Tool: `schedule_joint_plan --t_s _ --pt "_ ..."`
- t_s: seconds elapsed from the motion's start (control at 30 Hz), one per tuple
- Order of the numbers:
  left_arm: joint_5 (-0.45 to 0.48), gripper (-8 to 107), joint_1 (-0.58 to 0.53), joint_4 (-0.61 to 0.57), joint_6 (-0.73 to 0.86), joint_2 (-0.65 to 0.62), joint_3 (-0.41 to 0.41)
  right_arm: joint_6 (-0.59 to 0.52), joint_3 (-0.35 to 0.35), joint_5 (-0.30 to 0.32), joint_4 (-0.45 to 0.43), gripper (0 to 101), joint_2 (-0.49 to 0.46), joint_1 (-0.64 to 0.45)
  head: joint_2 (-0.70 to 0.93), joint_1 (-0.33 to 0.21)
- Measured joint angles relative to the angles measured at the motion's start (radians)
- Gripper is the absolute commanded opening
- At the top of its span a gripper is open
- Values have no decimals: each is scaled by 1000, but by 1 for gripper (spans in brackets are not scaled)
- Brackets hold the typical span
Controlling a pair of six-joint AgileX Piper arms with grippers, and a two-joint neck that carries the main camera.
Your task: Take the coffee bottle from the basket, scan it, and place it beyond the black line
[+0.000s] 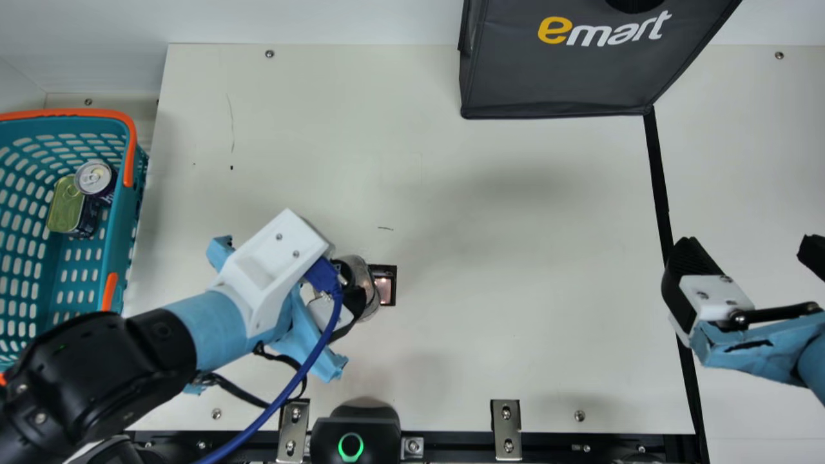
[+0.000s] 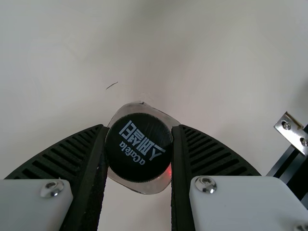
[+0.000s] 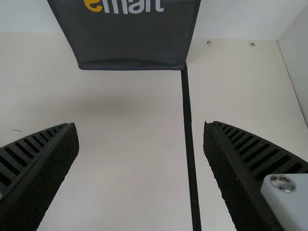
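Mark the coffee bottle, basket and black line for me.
Coffee bottle [image 2: 138, 147]: left wrist view, its black cap.
Basket [image 1: 118, 232]: main view, its teal side wall.
Black line [image 3: 189, 144]: right wrist view, its middle stretch.

So the cream tabletop [image 1: 515, 225] is pretty lightly marked, just a few thin dark scribbles [image 1: 385, 228]. A black line [image 1: 659, 180] is run across its right part, from the corner of a dark grey fabric bag [image 1: 554, 84] parked at the far side. A small dark-framed scanner window [image 1: 387, 290] is set in left of centre, and two metal brackets [image 1: 506, 429] are screwed on along the near edge.
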Motion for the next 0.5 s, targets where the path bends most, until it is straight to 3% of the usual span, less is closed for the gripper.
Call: schedule_joint_plan --t_s 0.5 --pt "23 10 -8 -48 69 -55 46 0 0 0 0 91 0 0 0 2"
